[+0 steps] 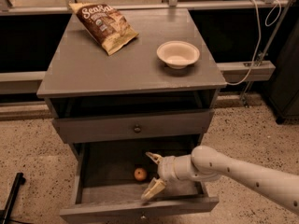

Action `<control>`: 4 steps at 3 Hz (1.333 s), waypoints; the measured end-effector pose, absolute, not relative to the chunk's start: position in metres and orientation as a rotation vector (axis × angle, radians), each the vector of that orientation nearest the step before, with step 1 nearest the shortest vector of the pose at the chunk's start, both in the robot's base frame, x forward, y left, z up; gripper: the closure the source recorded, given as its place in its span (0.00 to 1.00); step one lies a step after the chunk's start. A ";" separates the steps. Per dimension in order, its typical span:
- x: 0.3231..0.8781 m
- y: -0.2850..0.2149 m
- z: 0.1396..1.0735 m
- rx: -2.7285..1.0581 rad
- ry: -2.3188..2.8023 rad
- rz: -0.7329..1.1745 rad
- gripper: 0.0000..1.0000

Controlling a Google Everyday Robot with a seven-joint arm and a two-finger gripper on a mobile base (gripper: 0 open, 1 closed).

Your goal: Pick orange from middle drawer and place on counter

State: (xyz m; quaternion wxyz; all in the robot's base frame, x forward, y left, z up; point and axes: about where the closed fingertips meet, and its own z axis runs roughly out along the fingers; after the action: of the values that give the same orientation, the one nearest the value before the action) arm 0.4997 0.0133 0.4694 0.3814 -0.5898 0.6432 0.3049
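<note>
White arm (243, 171) from the right, gripper (148, 176) low at centre (fingers (154, 189) wide apart)

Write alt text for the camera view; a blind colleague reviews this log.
The robot's gripper reaches into the open middle drawer, jaws spread wide toward the orange lying on the drawer floor. On the counter above sit a chip bag and a white bowl.
</note>
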 end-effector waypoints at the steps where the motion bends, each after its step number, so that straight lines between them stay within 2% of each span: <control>1: 0.514 0.024 0.450 -1.436 1.614 0.773 0.00; 4: 0.536 0.032 0.396 -1.362 1.663 0.692 0.00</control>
State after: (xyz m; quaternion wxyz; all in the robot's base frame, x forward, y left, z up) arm 0.5365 0.0318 0.3959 0.4275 -0.5454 0.6656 0.2770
